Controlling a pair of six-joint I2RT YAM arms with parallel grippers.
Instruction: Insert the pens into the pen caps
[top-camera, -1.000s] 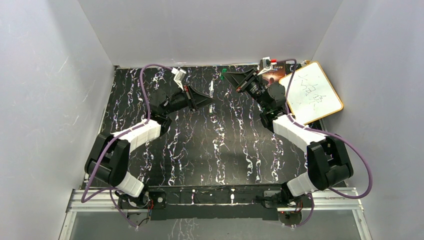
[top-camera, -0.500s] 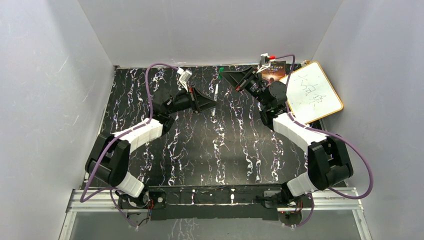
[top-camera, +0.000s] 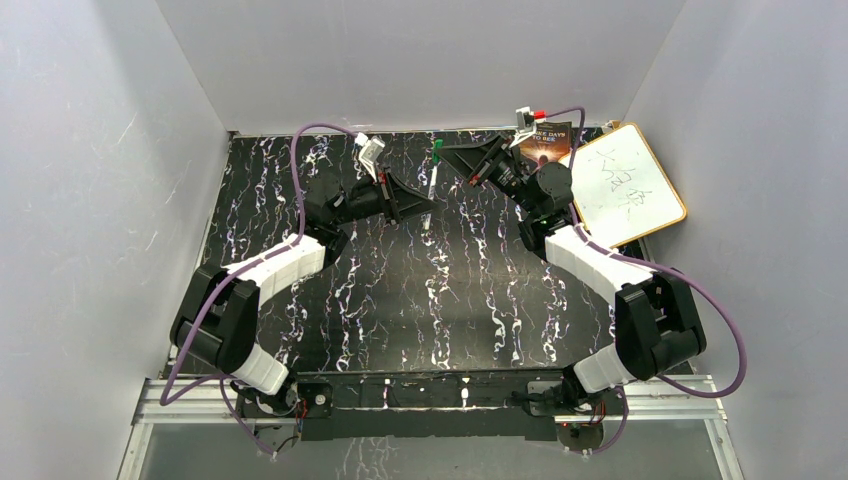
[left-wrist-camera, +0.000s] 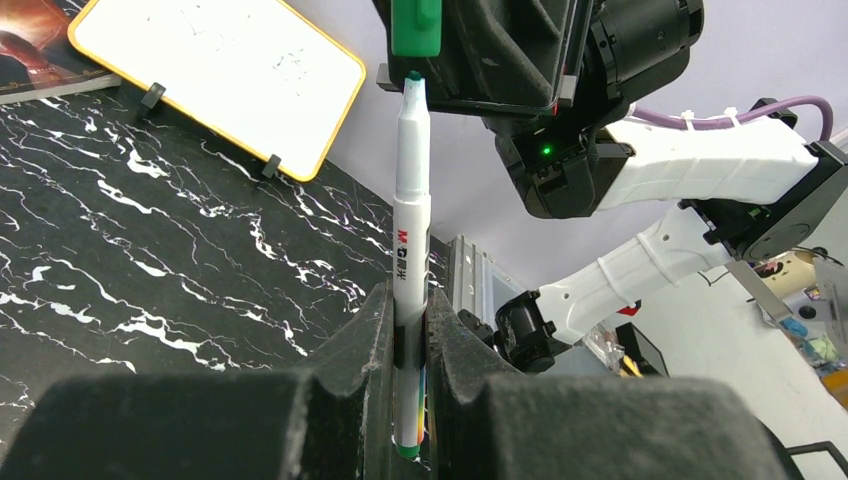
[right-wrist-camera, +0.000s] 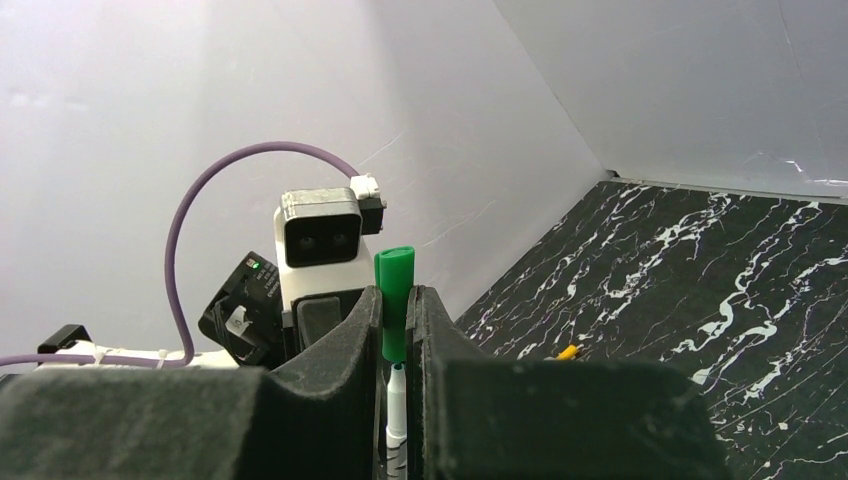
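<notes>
My left gripper (top-camera: 420, 203) (left-wrist-camera: 411, 318) is shut on a whitish pen (left-wrist-camera: 410, 250) (top-camera: 431, 184), held above the table with its green tip pointing at the right gripper. My right gripper (top-camera: 447, 152) (right-wrist-camera: 397, 325) is shut on the green cap (right-wrist-camera: 394, 300) (top-camera: 437, 147). In the left wrist view the cap (left-wrist-camera: 416, 27) is just beyond the pen's tip, with a small gap. In the right wrist view the pen tip (right-wrist-camera: 397, 405) sits right below the cap's open end. A yellow-orange cap (right-wrist-camera: 566, 351) lies on the table. The other pens are not in view.
A small whiteboard with an orange frame (top-camera: 622, 185) (left-wrist-camera: 230, 70) and a dark book (top-camera: 548, 142) lie at the table's far right corner. Grey walls close the table on three sides. The black marbled tabletop (top-camera: 430, 300) lies below both arms.
Both grippers have closed in slightly toward each other. The pen's tip now lines up just short of the green cap.
</notes>
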